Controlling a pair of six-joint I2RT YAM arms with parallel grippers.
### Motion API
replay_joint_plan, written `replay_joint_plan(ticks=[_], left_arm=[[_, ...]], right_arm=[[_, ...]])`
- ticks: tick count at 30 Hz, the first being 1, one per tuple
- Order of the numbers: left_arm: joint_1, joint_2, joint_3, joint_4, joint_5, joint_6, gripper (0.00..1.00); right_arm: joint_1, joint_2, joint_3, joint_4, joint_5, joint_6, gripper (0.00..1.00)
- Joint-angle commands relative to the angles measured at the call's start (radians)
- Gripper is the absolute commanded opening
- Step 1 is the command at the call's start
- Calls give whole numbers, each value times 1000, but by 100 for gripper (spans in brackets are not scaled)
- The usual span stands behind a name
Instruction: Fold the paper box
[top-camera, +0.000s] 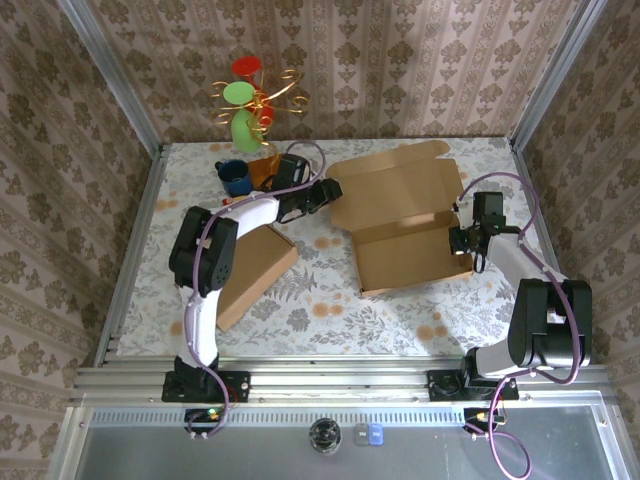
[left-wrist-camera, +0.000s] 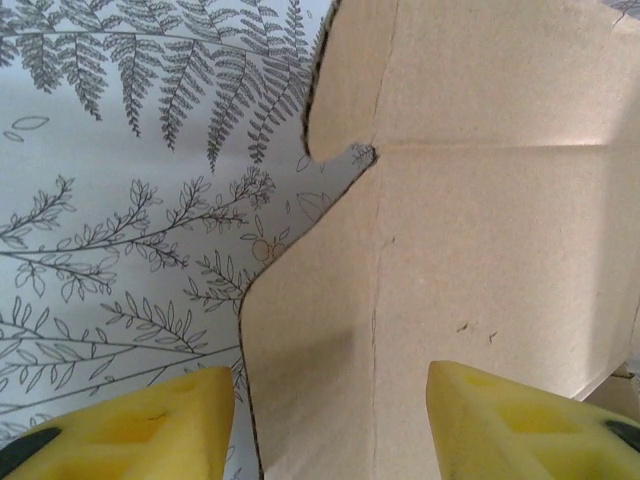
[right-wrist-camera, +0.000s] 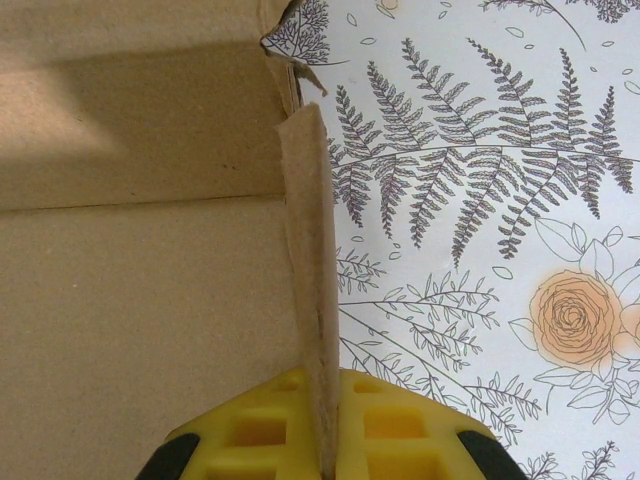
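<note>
"Cardboard's where, then?"

"Your box (top-camera: 400, 225) lies opened out on the bench (top-camera: 300, 320), right of centre. One big panel spreads toward the far wall and the other lies nearer you."

"And the right claw?"

"Your right claw (right-wrist-camera: 322, 410) is clenched on the side flap (right-wrist-camera: 310, 250) at the box's right edge. The flap stands upright, edge-on between the pads. Treat that as your anchor: hold it firm and don't drag, or the whole box will likely slide on the bench."

"The left claw?"

"Your left claw (left-wrist-camera: 330, 420) is released and grasps nothing. It hangs over the box's left edge, one finger above the bench and the other above the cardboard, near the notch where two panels meet."

"So what's the step in hand?"

"Probably raising the left side to match the right. Come down so the edge passes between your fingers and clench a little past the notch. Then swing the panel up about its crease rather than pulling outward. Thin card will likely buckle if you pinch it at a corner, so take it mid-length. A faint fold line shows on the card; follow it, and watch that the right flap doesn't tip as you lift."
</note>
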Motion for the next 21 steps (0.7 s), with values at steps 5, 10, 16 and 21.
replay_joint_plan(ticks=[5,10,16,21], left_arm=[[10,45,95,-24,20,47,48],[-3,19,104,-66,-12,107,37],[-18,-5,126,-139,-60,173,14],[-43,-26,164,-207,-115,249,3]], right_arm=[[-5,-5,4,-10,-27,-5,0],[-5,8,14,-14,-27,-7,0],[-5,22,25,-19,-30,-7,0],[-5,28,33,-23,-31,1,0]])
